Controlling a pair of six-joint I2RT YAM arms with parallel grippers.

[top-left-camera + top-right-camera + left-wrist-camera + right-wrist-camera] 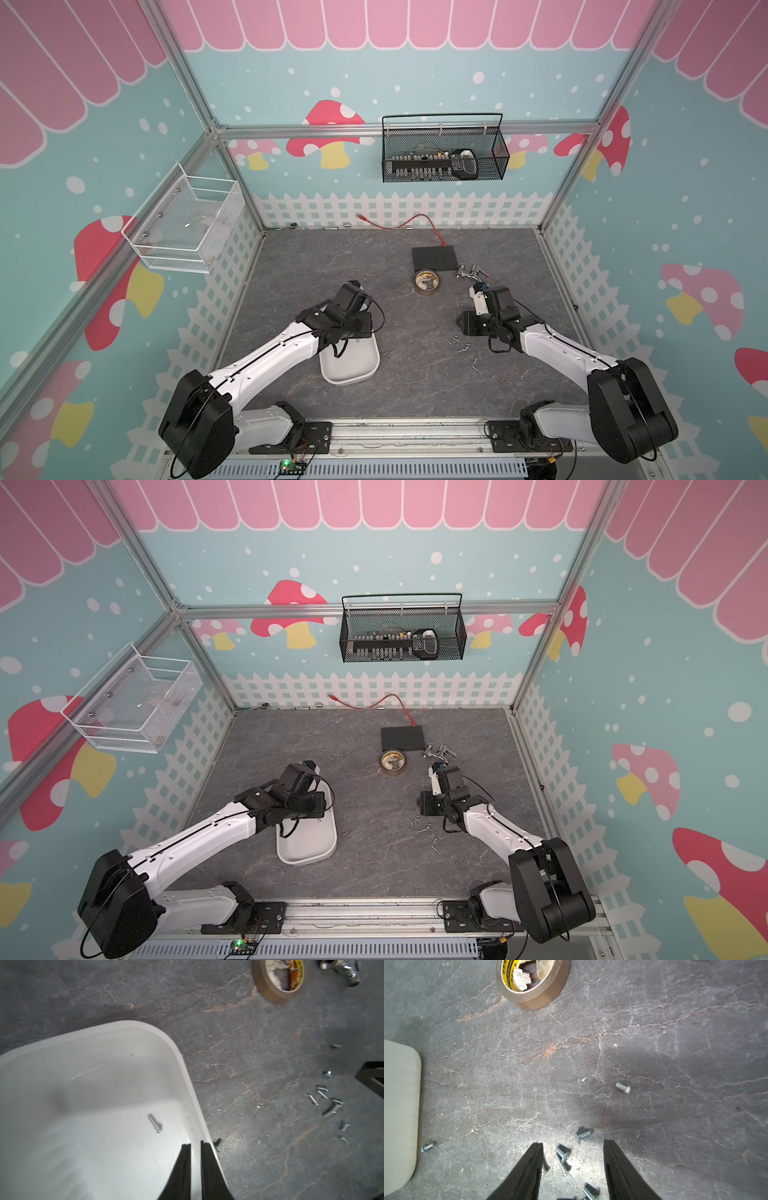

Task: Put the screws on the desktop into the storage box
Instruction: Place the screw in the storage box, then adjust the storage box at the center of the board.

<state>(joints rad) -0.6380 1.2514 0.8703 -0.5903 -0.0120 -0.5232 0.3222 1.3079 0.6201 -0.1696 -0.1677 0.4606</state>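
— What is the left tool (pixel 195 1144) doing?

— Its jaws stand a narrow slit apart, with nothing between them. It hangs over the box (pixel 176 1043), tips just inside the rim. One screw (pixel 155 1123) lies flat on the box floor just ahead of the tips. A second screw (pixel 219 1145) lies on the counter (pixel 249 1064) just outside the rim, right beside the tips.

— And the right tool (pixel 573 1142)?

— Its jaws are wide apart and empty, over the counter. Several screws (pixel 562 1154) lie between its fingers and just ahead of them, and one sits alone a little further ahead.

— Any writing to read?

— Only on the tape (pixel 542 999), well ahead of the right tool. Its torn inner label is yellow and white with black print, but I cannot make out the letters.
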